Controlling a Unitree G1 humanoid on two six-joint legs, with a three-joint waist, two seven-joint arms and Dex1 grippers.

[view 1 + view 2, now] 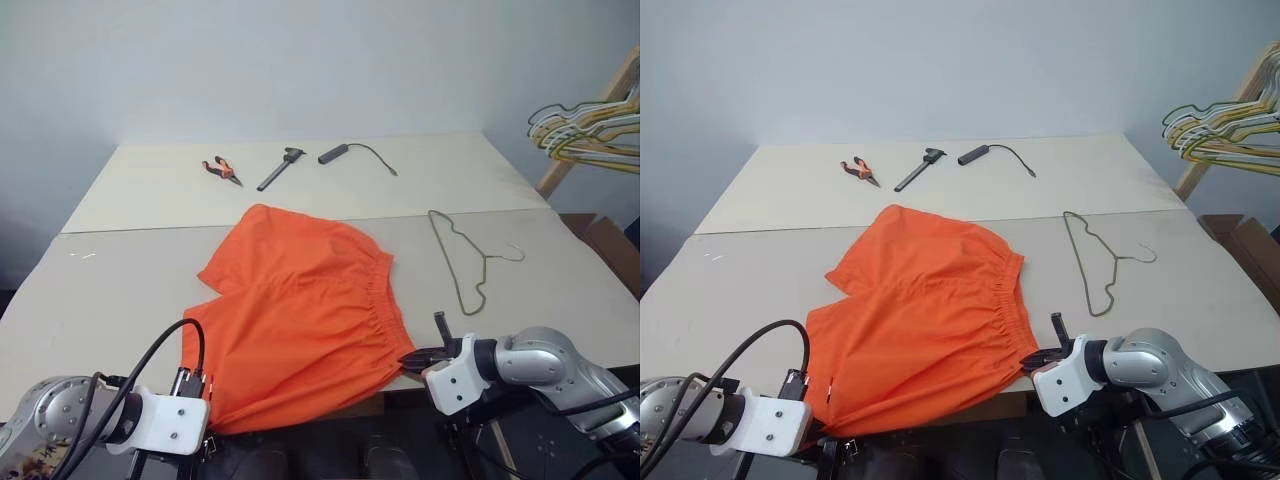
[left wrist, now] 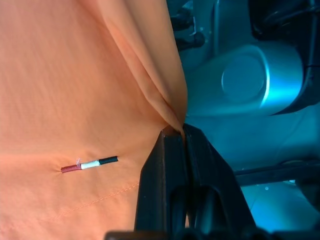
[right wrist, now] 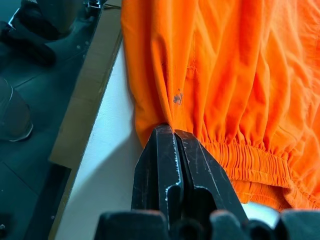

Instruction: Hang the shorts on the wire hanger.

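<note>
At the near edge of a pale table (image 1: 120, 290), both arms are reaching in low from the sides, each with its gripper clamped on the orange shorts (image 1: 300, 310). The left gripper (image 2: 175, 131) is angling downward and across toward the right, its two black fingers (image 2: 160, 170) pressing tight together on a pinched fold at the shorts' near left corner. The right gripper (image 3: 169, 131) is pointing down and inward toward the left, its fingers closing on the near end of the gathered waistband, just at the table's edge. The shorts are lying spread over the middle of the table, with the waistband running along their right side and the near hem drooping over the front edge between the two grippers. The hanger (image 1: 462, 262), thin and greyish, is lying flat on the table to the right of the shorts, apart from them, with its hook pointing right. Farther back, pliers (image 1: 222, 170) with orange handles, a dark hand tool (image 1: 281, 167) and a black cable (image 1: 355, 154) are sitting in a row. A bunch of coloured hangers (image 1: 590, 130) is hanging at the far right, cut off by the picture's edge. The left gripper's fingertips are sitting hidden under cloth in the head views. A small red, white and black mark (image 2: 89, 164) on the fabric is too small to identify.
</note>
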